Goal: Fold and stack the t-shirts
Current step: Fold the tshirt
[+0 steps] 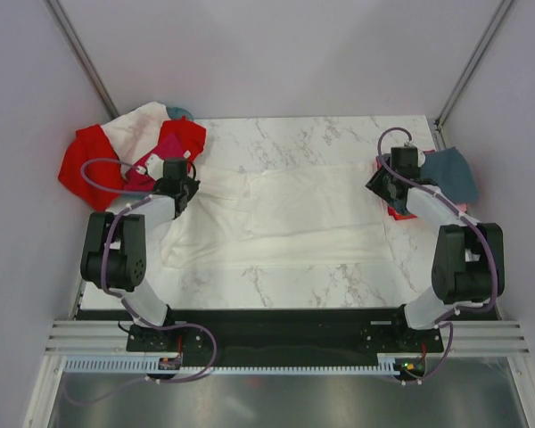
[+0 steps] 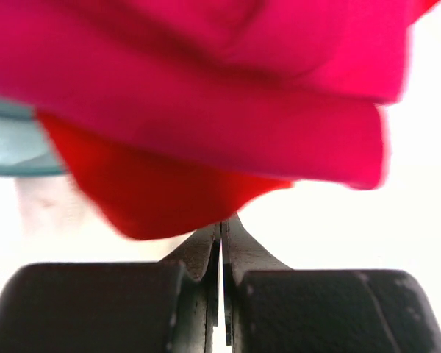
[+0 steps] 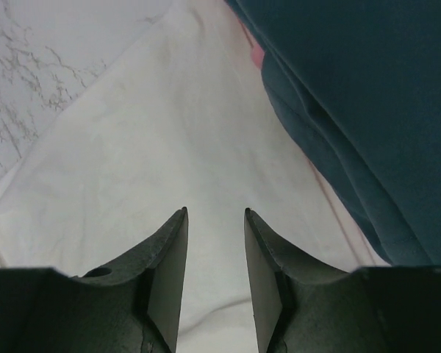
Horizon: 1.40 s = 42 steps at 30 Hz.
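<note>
From above, the wide white cotton t-shirt point(image 1: 285, 218) lies flat on the marble-patterned desk point(image 1: 321, 134). Its long axis runs side to side between the two arms. The left pincer point(image 1: 185, 192) sits at the shirt's left end and the right pincer point(image 1: 383, 185) at its right end, so each arm is nearer its own end. In the left wrist view the left pincer is clenched, jaws pressed together just under a red fabric shirt point(image 2: 154, 191) and a magenta fabric shirt point(image 2: 206, 73). Whether it pinches a fold of the white shirt I cannot tell. In the right wrist view the right pincer is released, half spread and holding nothing, above the white shirt's right end beside a slate-blue fabric shirt point(image 3: 353, 88).
</note>
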Each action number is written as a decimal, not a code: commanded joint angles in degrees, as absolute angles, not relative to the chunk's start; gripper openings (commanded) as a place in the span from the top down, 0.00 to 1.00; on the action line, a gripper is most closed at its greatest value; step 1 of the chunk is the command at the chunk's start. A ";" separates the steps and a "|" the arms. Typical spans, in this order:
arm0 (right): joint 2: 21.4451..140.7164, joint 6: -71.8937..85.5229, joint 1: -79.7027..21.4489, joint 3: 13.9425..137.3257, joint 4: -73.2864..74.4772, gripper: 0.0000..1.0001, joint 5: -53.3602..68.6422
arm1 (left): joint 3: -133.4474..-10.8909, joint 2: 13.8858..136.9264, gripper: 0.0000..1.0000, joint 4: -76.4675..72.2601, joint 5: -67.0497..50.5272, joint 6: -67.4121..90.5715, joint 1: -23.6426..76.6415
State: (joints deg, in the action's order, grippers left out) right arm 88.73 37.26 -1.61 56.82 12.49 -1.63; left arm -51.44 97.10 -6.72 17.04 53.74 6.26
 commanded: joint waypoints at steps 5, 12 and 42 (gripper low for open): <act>100.71 37.09 -1.32 69.33 9.93 0.55 -6.68 | -56.68 94.39 0.98 -7.65 15.38 54.23 6.33; 112.65 34.46 -1.41 80.75 11.07 0.50 -9.75 | -60.81 94.92 0.98 -6.86 13.45 52.82 6.33; 128.77 25.23 -3.51 98.53 16.08 0.74 -16.96 | -65.48 94.57 0.98 -8.26 10.55 48.78 5.98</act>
